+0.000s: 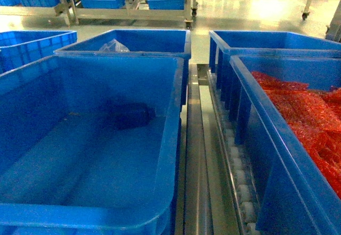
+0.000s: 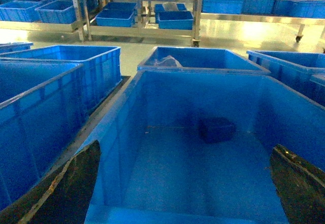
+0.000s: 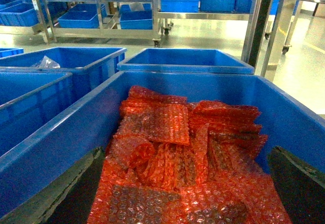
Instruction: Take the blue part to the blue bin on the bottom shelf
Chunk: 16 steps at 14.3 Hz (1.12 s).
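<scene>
The part lies on the floor of the bin, toward the bin's far wall and apart from every side wall, flat on its base. Judging from that, the drop is already made: the part sits loose where a release from above would leave it, inside the one crate with nothing else in it.

The bin itself rests on the shelf, whose steel rail and white rollers show just right of the bin's right wall. Behind the bin stands a crate with a clear bag; right of the rail, a crate of red packets.

The left claw hangs over the bin's near rim, fingers spread wide and empty. The part lies beyond it, deeper in the bin and well apart from both fingers.

The right claw is also spread and empty, above the red packets, away from the bin.
</scene>
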{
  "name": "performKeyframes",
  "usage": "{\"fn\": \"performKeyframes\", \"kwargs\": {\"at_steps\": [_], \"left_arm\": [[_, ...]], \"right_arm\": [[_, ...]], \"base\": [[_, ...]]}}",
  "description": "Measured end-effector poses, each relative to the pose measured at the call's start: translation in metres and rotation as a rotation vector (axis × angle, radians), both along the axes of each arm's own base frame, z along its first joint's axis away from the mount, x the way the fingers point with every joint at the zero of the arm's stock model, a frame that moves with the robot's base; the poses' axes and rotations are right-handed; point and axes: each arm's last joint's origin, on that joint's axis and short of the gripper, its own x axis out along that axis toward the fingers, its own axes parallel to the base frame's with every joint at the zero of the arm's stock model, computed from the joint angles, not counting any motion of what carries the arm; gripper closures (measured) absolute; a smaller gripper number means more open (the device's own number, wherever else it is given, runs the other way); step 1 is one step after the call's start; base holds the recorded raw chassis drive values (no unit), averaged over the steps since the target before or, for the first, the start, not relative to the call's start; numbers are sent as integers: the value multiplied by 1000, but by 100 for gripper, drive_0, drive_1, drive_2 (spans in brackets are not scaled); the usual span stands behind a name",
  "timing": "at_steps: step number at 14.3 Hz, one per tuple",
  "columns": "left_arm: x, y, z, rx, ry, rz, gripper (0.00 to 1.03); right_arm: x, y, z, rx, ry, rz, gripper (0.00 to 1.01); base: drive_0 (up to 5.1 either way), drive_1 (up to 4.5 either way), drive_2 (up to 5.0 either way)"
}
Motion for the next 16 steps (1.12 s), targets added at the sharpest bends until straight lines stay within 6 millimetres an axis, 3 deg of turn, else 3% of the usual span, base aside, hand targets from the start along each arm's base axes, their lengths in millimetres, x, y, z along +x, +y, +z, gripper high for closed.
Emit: {"fn": "performKeyframes", "kwargs": {"at_steps": [16], "left_arm": [[0, 0, 0, 0, 0, 0, 5]], "right_arm": [[0, 0, 0, 0, 0, 0, 3]], "base": [[0, 0, 0]]}}
